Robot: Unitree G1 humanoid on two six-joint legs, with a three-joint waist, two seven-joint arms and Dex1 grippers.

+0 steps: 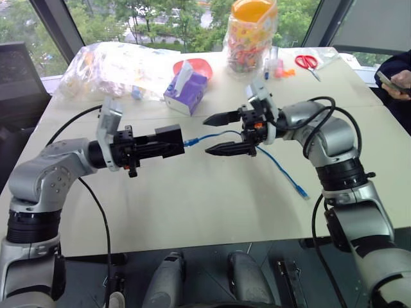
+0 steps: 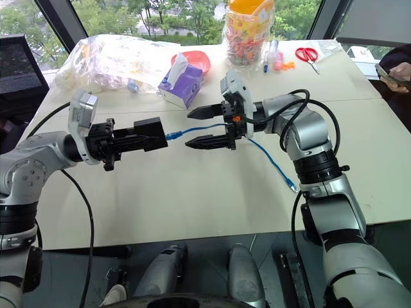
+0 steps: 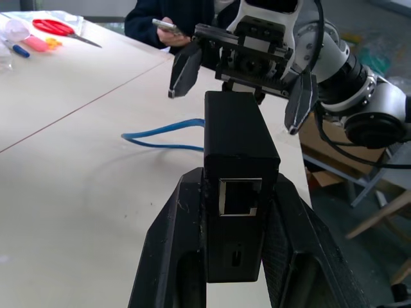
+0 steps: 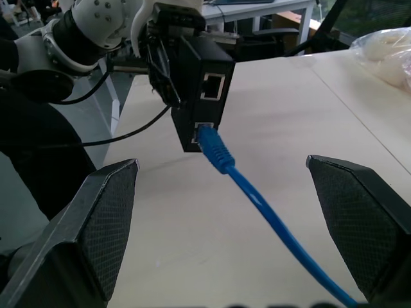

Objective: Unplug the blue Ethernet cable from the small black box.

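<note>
At the frame's centre the left gripper (image 1: 168,142) clamps the small black box (image 1: 170,140) with the blue cable (image 4: 257,199) still plugged in, while the right gripper (image 1: 227,133) gapes around the cord, unplugging undone.

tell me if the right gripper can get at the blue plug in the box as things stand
Probably yes. The right gripper is open, facing the small black box held by the left gripper, with the blue Ethernet cable plug between its fingers' line and nothing between.
</note>
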